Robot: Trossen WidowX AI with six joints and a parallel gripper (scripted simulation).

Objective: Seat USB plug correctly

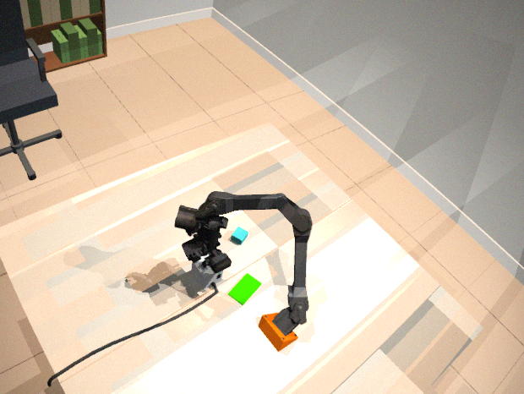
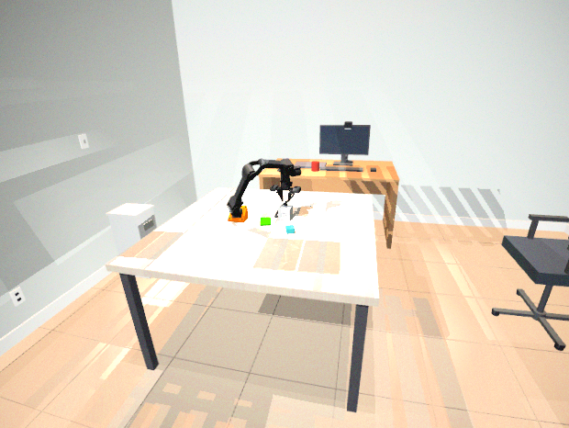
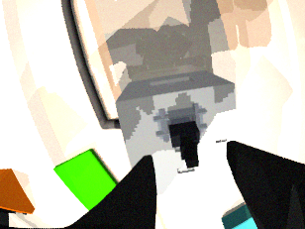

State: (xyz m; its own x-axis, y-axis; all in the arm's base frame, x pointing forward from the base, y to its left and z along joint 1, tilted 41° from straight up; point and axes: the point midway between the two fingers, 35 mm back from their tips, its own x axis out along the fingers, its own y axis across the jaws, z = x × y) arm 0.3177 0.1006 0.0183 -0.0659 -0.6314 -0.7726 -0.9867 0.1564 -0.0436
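Note:
The pale grey power cube (image 1: 217, 276) (image 2: 285, 213) (image 3: 141, 140) stands on the table below my gripper. The black USB plug (image 3: 184, 132) stands up from its top, with grey parts around its base; how deep it sits and which way round it is cannot be made out. My gripper (image 1: 206, 261) (image 2: 284, 199) (image 3: 190, 157) points down over the cube. It is partly open, with one finger on each side of the plug and a visible gap to both. In the top and exterior views the arm and fingers hide the plug or leave it too small to tell.
A black cable (image 1: 127, 337) (image 3: 86, 63) runs from the cube's side to the table edge. A green block (image 1: 244, 288) (image 2: 265, 221) (image 3: 86, 178) and a smaller cyan block (image 1: 239, 235) (image 2: 290, 229) (image 3: 241, 220) lie near the cube. The orange arm base (image 1: 274, 332) (image 2: 239, 215) stands beyond the green block.

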